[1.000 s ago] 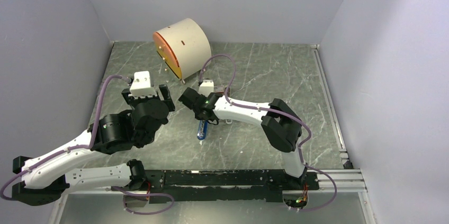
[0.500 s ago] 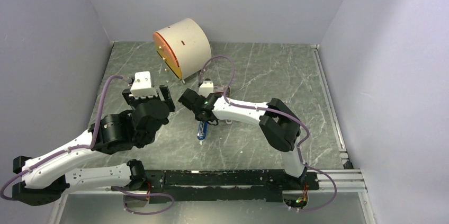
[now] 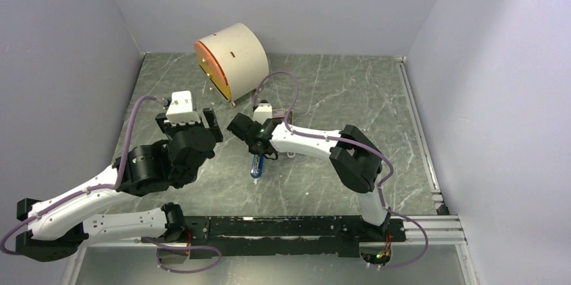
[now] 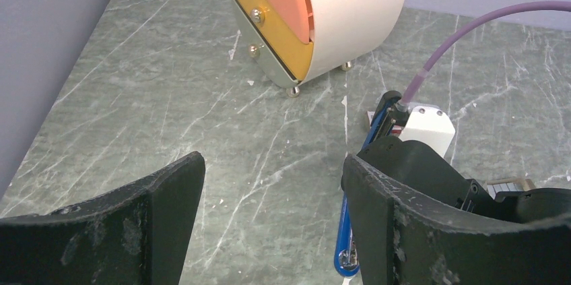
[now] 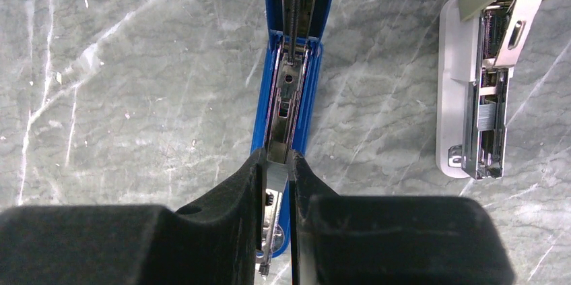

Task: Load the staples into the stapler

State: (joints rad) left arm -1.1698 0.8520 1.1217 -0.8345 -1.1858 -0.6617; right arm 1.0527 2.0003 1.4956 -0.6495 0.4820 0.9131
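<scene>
Right gripper (image 5: 277,164) is down over the stapler (image 5: 291,83), which lies near-to-far on the marble-patterned table (image 3: 337,96), about mid-table and a touch left of centre. The stapler is open: blue sides, silver channel and its thin spring rod run straight away from the wrist camera. The two black fingers are drawn almost together, with only a slit between them. In that slit sits a thin silvery strip, the staples (image 5: 274,197) by the look of it. It is pinched between the pads and lined up with the channel, its far end right at the channel's metal. Whether it is seated in there, I can't tell.

Just right of the blue stapler lies a grey-green stapler (image 5: 475,116), also flipped open, metal insides showing, apart from the blue one.

Over on the left, the left gripper (image 4: 273,184) hangs above the table with its fingers spread wide and nothing between them. It points toward the far side, left of the right arm's wrist. Through its camera the blue stapler's near tip shows just beside its right finger.

Far left on the table stands a round cream container (image 3: 232,62) with an orange face, well apart from both staplers.
</scene>
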